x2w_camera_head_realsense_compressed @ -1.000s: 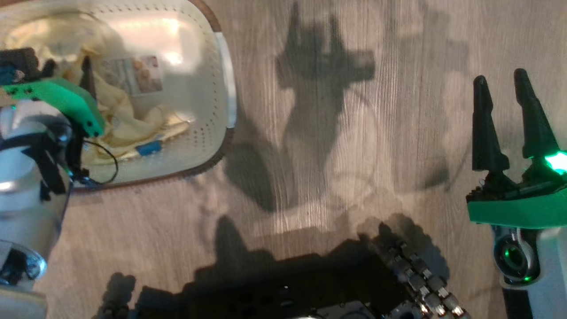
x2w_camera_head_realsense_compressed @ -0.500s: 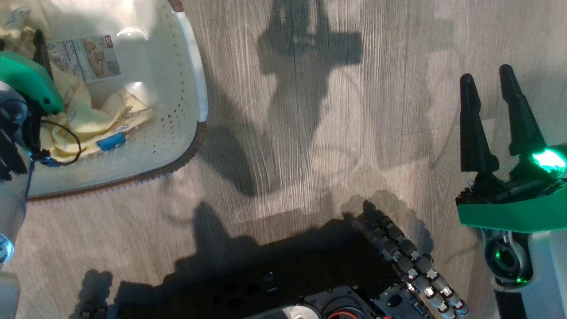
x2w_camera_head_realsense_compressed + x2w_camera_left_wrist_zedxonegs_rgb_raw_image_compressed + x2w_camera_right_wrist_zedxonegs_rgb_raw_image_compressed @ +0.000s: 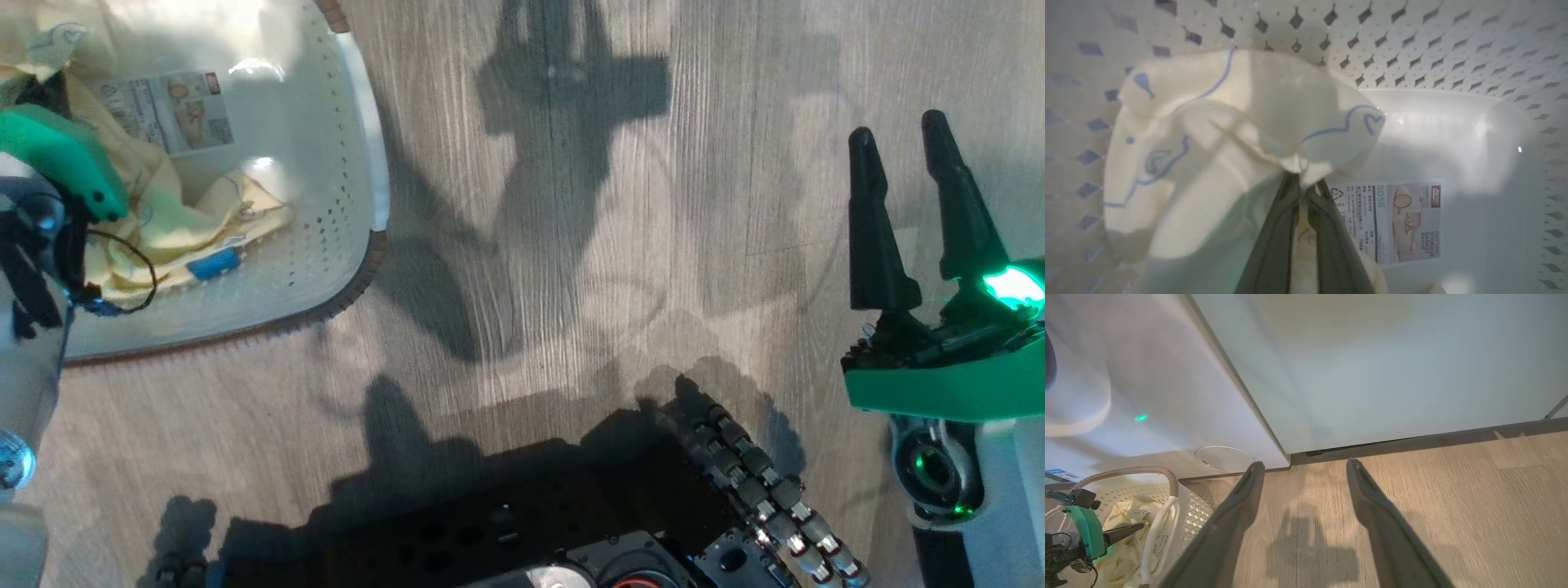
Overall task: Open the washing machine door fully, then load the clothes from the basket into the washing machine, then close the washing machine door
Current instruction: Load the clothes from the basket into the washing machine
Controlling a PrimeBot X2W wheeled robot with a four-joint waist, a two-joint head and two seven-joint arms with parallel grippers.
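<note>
Left claw (image 3: 1305, 185) angled down into basket (image 3: 1453, 53), pinched tight on clothes (image 3: 1220, 134). Right claw (image 3: 898, 129) spread wide, hovering above floor (image 3: 571, 286).

Pale yellow clothes (image 3: 192, 233) sit bunched in the cream perforated basket (image 3: 331, 237).

Grey wood-grain floor (image 3: 571, 286) (shadowed) meets a pale cabinet (image 3: 1392, 367).
</note>
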